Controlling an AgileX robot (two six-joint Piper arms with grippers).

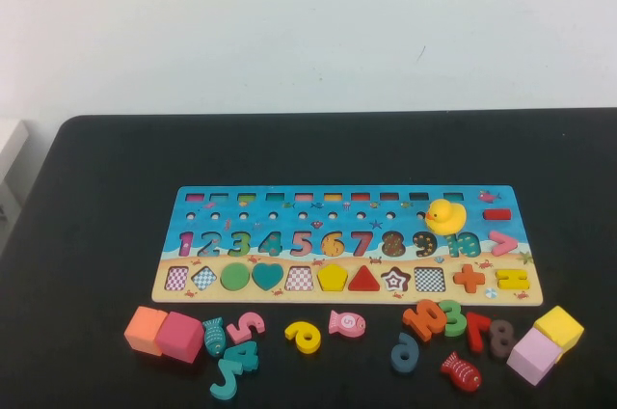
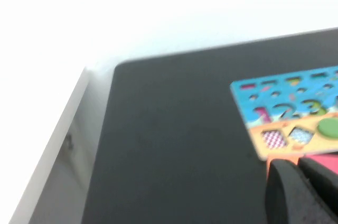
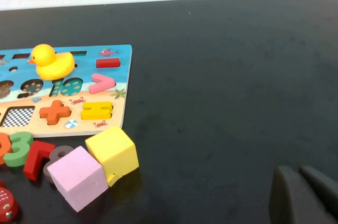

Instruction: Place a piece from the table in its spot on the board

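The yellow pentagon [image 1: 333,277] lies flat in the shape row of the board [image 1: 347,297], between a checkered square recess and the red triangle; it fills the pentagon recess, so the recess print is hidden. The board rests on the black table [image 1: 289,149]. Neither gripper shows in the high view. My left gripper [image 2: 299,167] is shut and empty, well above the table by the board's left end [image 2: 285,102]. My right gripper [image 3: 300,174] is shut and empty over bare table, to the right of the board [image 3: 121,65].
A yellow rubber duck [image 1: 445,215] sits on the board near the 10. In front of the board lie orange [image 1: 145,329], pink [image 1: 180,336], yellow [image 1: 559,326] and lilac [image 1: 533,355] cubes, a yellow 6 [image 1: 304,336], other loose numbers and fish pieces.
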